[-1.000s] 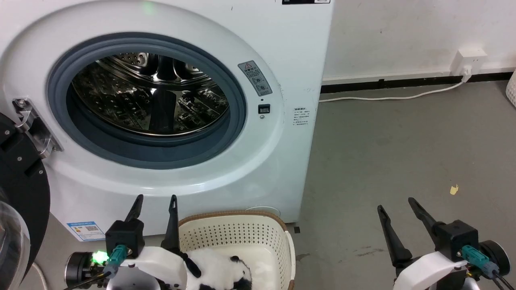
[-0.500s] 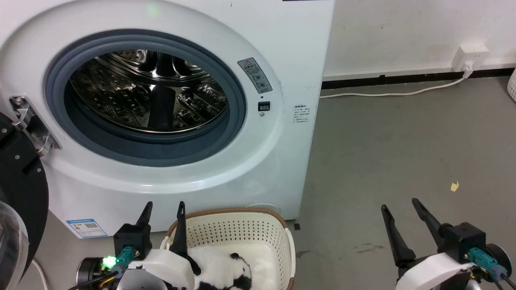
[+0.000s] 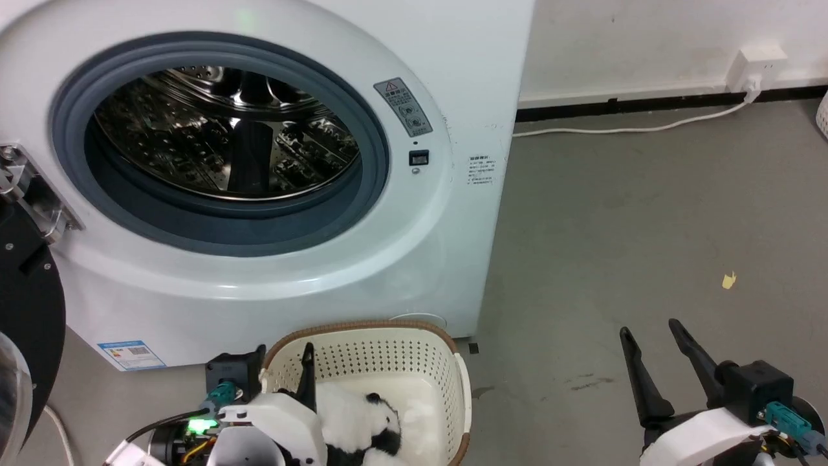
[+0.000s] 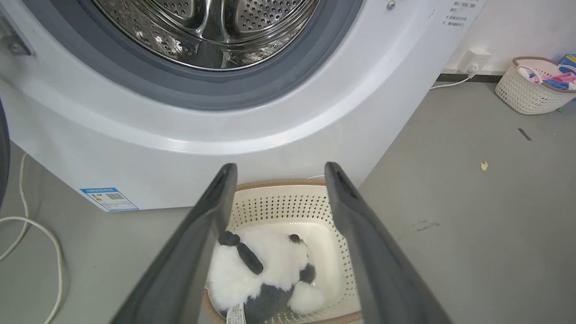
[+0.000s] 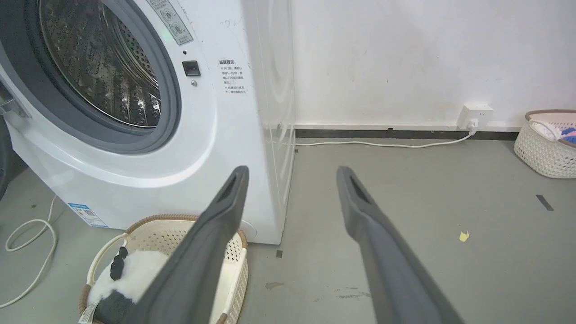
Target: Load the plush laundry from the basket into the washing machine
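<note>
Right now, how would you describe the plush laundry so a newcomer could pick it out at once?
Start at the big white washing machine with its open porthole. On the floor before it stands a cream perforated basket with a brown rim. The plush laundry lies inside: a fluffy black-and-white panda, the only item in it.

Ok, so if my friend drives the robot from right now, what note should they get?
Left gripper: open, empty, poised over the panda.
Right gripper: open, empty, over the floor to the right.
The panda lies in the basket, which stands on the floor in front of the washer.
The door is open; the drum looks empty.
Done: nothing loaded yet.
Left: grab the panda, lift it, put it in the drum.
</note>
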You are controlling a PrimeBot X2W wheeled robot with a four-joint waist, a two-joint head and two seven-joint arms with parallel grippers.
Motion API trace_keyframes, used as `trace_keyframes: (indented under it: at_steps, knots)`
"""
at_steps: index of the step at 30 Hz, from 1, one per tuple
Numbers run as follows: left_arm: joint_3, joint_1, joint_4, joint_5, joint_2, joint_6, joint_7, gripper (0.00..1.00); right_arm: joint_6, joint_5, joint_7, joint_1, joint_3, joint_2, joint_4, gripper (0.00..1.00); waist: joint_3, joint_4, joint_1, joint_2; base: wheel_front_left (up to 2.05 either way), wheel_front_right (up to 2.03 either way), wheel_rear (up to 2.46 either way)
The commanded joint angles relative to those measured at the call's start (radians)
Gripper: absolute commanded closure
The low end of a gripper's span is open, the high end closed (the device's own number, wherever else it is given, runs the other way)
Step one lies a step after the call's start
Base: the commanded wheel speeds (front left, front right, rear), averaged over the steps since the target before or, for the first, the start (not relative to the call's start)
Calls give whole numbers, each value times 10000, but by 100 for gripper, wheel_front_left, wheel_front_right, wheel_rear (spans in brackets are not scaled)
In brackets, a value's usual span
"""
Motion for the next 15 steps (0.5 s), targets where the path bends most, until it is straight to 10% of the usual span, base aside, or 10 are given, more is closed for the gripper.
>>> trace_keyframes:
  at_steps: [1, 15]
  knots:
    - [-113, -212, 224, -160, 2, 63, 121, 0, -3, 144, -114, 22, -38, 8, 59, 0, 87, -24, -1, 0, 0, 0, 0]
    - [-535, -749, 1695, -888, 3, 487, 794, 0, -4, 583, -407, -193, -137, 11, 160, 0, 884, -126, -1, 0, 0, 0, 0]
